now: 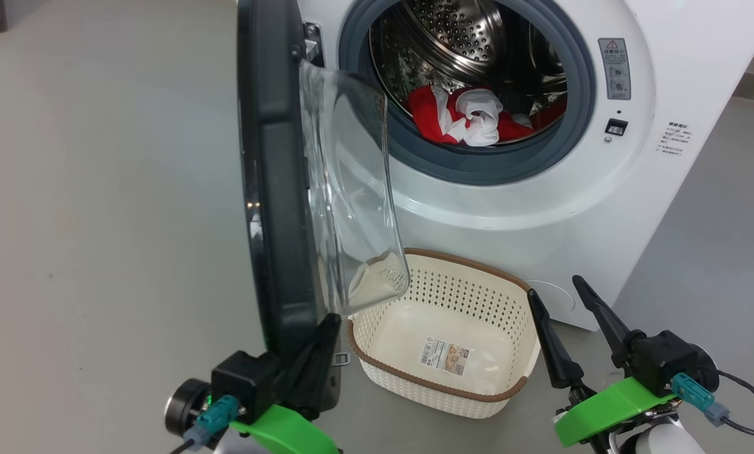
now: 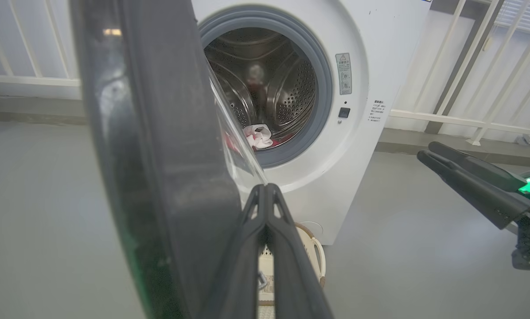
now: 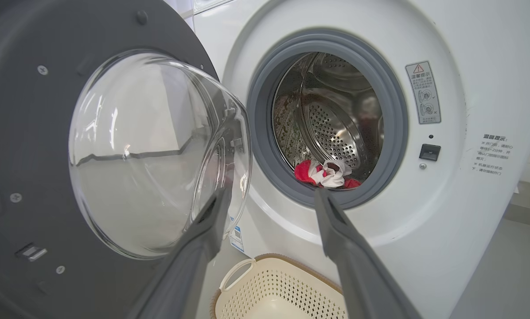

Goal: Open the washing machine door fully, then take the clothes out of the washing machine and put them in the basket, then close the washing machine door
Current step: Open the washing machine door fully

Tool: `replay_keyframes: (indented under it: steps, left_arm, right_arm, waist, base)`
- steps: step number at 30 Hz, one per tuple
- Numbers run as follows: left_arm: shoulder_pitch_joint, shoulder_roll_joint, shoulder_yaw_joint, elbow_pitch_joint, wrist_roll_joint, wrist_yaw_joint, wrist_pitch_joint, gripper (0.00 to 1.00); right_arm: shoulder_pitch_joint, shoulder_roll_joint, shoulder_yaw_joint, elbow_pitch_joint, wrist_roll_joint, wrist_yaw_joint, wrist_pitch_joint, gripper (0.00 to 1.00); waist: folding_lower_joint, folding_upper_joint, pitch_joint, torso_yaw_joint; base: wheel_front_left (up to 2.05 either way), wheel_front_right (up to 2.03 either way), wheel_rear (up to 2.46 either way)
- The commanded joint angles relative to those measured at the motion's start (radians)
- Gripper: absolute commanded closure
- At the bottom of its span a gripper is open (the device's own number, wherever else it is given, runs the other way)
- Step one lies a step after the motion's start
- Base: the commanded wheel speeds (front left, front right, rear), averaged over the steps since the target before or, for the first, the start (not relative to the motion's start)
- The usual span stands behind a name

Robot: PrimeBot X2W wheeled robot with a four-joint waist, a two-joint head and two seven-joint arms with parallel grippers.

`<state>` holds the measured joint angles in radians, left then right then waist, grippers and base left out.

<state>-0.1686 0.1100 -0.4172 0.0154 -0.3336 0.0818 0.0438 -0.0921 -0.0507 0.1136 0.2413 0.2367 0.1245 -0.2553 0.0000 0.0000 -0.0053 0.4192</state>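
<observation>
The washing machine point(image 1: 604, 208) stands with its door point(image 1: 276, 189) swung out edge-on towards me, glass bowl point(image 1: 352, 189) facing right. Red and white clothes point(image 1: 471, 116) lie at the bottom of the steel drum, and the clothes point(image 3: 327, 174) also show past my right fingers. The cream basket point(image 1: 452, 293) sits on the floor below the opening with just a paper label inside. My left gripper point(image 1: 331, 320) is shut, empty, its fingers against the door's inner side near the lower rim. My right gripper point(image 1: 553, 287) hangs open right of the basket, holding nothing.
Grey floor point(image 1: 99, 252) spreads to the left of the door and to the right of the machine. A white railing point(image 2: 469, 66) runs behind the machine. The open door's rim point(image 2: 158, 155) stands close on the left of my left fingers.
</observation>
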Motion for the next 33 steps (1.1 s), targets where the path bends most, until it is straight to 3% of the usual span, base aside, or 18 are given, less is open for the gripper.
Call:
replay_keyframes:
  steps: [1, 14, 33]
  left_arm:
    - [-0.011, 0.030, 0.062, -0.014, -0.005, 0.025, 0.006, 1.00]
    - [0.017, 0.095, 0.143, 0.007, -0.009, 0.070, -0.032, 1.00]
    - [0.012, 0.124, 0.259, 0.054, -0.028, 0.155, -0.119, 1.00]
  right_arm:
    - [-0.026, 0.000, 0.026, -0.020, 0.004, 0.006, -0.006, 0.00]
    - [-0.022, 0.000, 0.035, -0.018, 0.005, 0.006, -0.006, 0.00]
    - [-0.025, 0.000, 0.027, -0.023, -0.013, 0.006, -0.006, 0.00]
  waist:
    - [0.0000, 0.0000, -0.003, 0.003]
    - [0.0000, 0.0000, -0.006, 0.008]
    - [0.0000, 0.0000, 0.005, 0.005]
  base:
    - [0.00, 0.00, 0.00]
    - [0.00, 0.00, 0.00]
    - [0.00, 0.00, 0.00]
